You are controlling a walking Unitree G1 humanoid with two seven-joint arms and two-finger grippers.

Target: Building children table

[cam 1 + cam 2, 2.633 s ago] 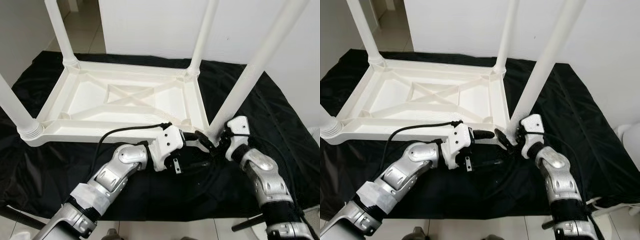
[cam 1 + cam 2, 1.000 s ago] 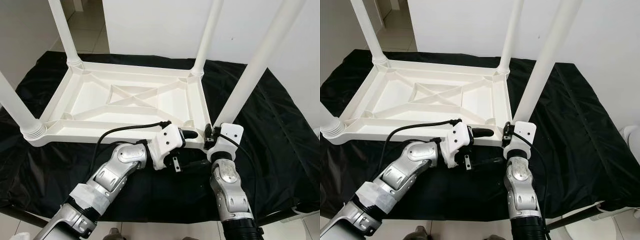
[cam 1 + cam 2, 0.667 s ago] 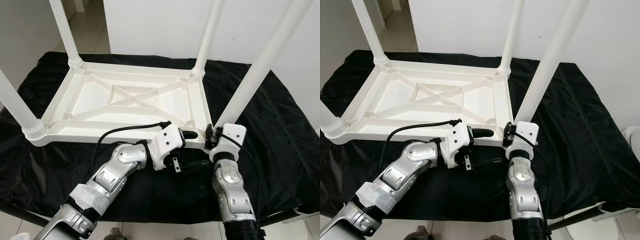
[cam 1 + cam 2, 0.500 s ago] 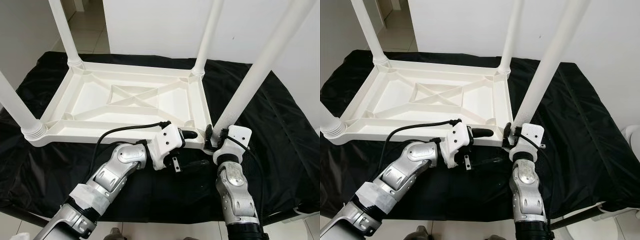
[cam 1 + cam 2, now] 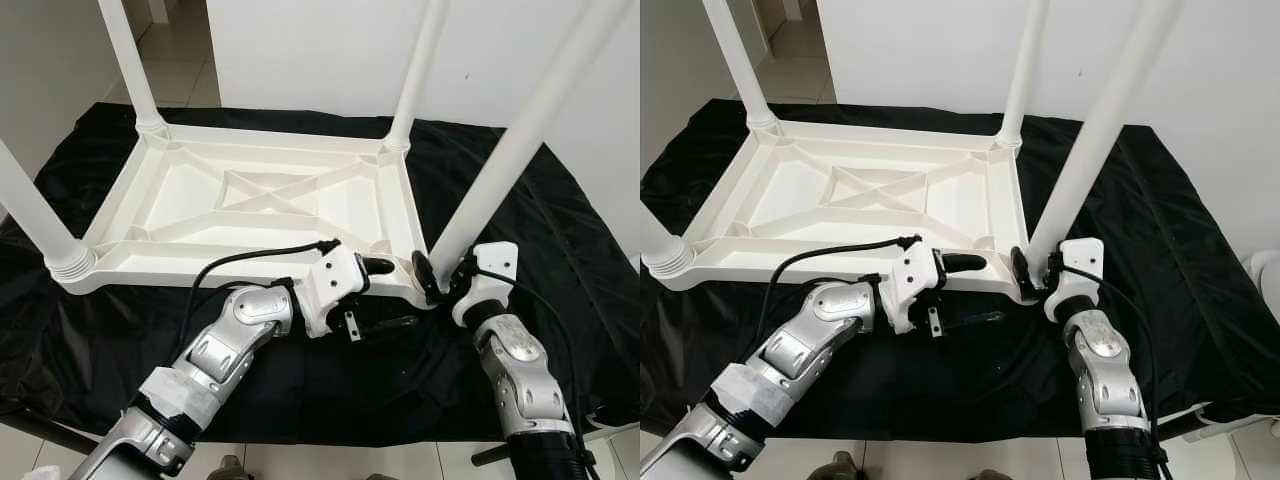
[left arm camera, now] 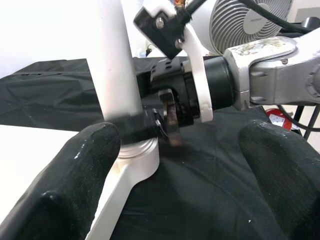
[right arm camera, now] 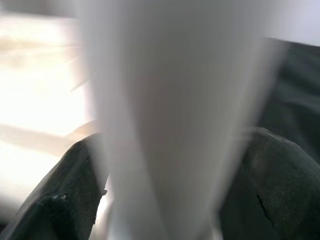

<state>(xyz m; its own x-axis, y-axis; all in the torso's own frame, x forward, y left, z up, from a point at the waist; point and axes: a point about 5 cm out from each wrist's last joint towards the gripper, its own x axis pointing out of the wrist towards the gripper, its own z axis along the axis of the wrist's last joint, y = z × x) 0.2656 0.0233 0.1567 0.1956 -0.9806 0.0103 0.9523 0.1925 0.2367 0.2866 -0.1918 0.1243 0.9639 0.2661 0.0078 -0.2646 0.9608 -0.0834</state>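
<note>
With the upturned table top (image 5: pixel 250 200) on the black cloth (image 5: pixel 560 250), the right gripper (image 5: pixel 440 280), fingers open around the near-right leg (image 5: pixel 500 170) base, should twist squarely while the left gripper (image 5: pixel 385 295), fingers spread and empty, hovers by the rim.
</note>
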